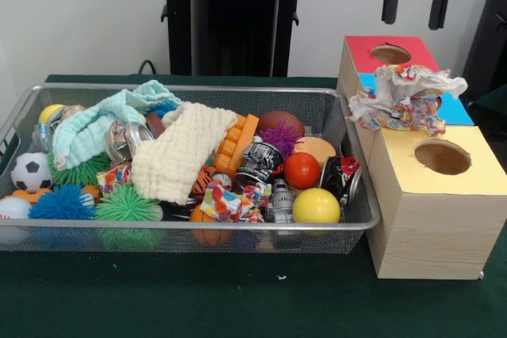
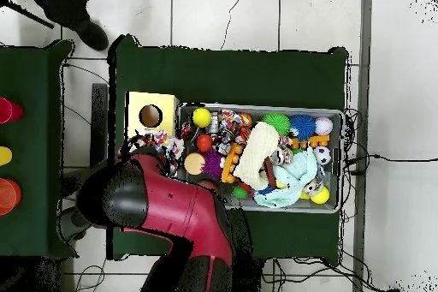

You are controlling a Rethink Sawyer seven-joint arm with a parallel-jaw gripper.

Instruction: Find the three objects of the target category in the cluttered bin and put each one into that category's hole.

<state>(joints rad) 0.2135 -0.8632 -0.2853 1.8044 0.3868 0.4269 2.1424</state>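
While the gripper (image 1: pixel 414 5) hangs high with its two black fingers spread wide and nothing between them, a crumpled printed wrapper (image 1: pixel 405 97) lies straight below the jaws on top of the wooden box (image 1: pixel 432 219), spread over the blue middle section and covering most of whatever hole is there. It is not in the hole: it rests on the lid, bunched and springy-looking, one edge reaching toward the red section with its hole (image 1: pixel 390 54) beyond, the yellow section's hole (image 1: pixel 442 157) nearer the camera left clear. Likely trouble from here: crumpled paper may bridge the opening and stay perched, or catch on a descending finger and be dragged off the box's side, down toward the bin (image 1: pixel 348 231) or the green cloth (image 1: pixel 238 298). A push off-centre would tip it rather than sink it. More wrapper-like scraps (image 1: pixel 226 203) lie in the bin well off to the side of the jaws, half under a cream knitted cloth (image 1: pixel 178 160) and crowded by balls and cans, so a grasp there could lift neighbours too. Front view alone shows the open jaws and all three coloured sections. Overhead view hides the fingers and much of the box under the red arm (image 2: pixel 184 211), leaving only the yellow end; it does show the bin's full layout and a second green table (image 2: pixel 30 151) with cups.
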